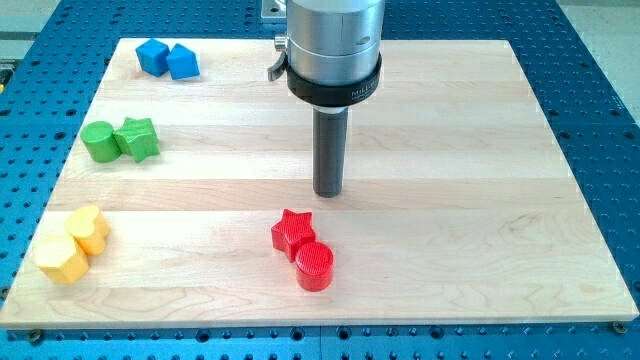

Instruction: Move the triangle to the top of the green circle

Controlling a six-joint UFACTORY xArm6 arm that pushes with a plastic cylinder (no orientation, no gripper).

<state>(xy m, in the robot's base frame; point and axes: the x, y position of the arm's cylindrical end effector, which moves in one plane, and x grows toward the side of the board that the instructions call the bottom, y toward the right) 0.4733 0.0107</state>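
The green circle [99, 141] lies at the view's left, touching a green star [138, 139] on its right. A blue block with a pointed top, seemingly the triangle [183, 62], sits at the view's top left, touching a blue cube [152, 56] on its left. My tip [329, 192] rests on the board near the middle, far to the right of the green circle and far below and right of the blue blocks. It touches no block.
A red star [293, 231] and a red circle [314, 266] touch each other just below my tip. A yellow heart [90, 229] and a yellow hexagon [62, 260] sit at the bottom left. The wooden board [450, 200] lies on a blue perforated table.
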